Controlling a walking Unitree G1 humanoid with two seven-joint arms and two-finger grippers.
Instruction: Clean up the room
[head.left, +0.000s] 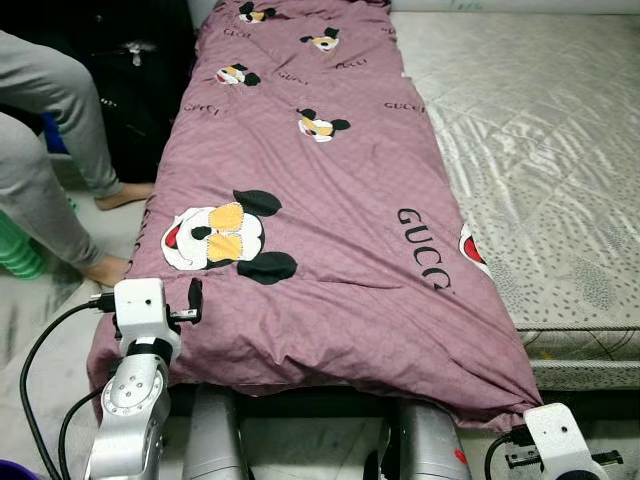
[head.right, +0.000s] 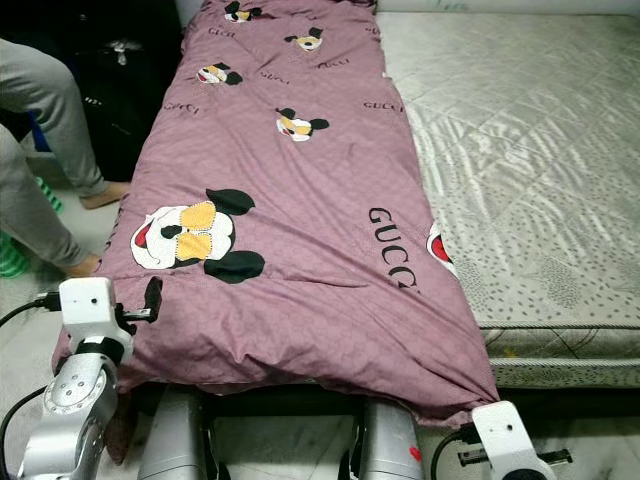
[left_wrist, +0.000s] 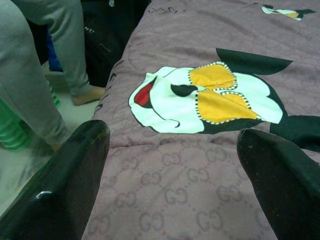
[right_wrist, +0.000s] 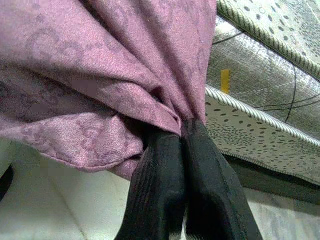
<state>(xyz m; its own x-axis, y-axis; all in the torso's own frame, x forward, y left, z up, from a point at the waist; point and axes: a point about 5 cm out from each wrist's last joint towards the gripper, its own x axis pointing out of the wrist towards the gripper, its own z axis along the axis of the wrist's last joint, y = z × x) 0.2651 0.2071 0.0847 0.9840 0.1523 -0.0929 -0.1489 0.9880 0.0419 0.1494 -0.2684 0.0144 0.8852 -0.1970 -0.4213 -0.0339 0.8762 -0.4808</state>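
A mauve quilt printed with cartoon mice and black lettering lies folded lengthwise along the left half of a grey patterned mattress. Its near edge hangs over the foot of the bed. My left gripper hovers over the quilt's near left corner, open, its fingers spread wide just above the cloth near the large mouse print. My right gripper is shut on the quilt's near right corner, where the bunched cloth hangs below the mattress edge; its wrist is low at the bed's foot.
A person in grey trousers sits barefoot left of the bed, feet close to the quilt's left edge. A black bag and a green object are behind them. My silver legs stand against the bed's foot.
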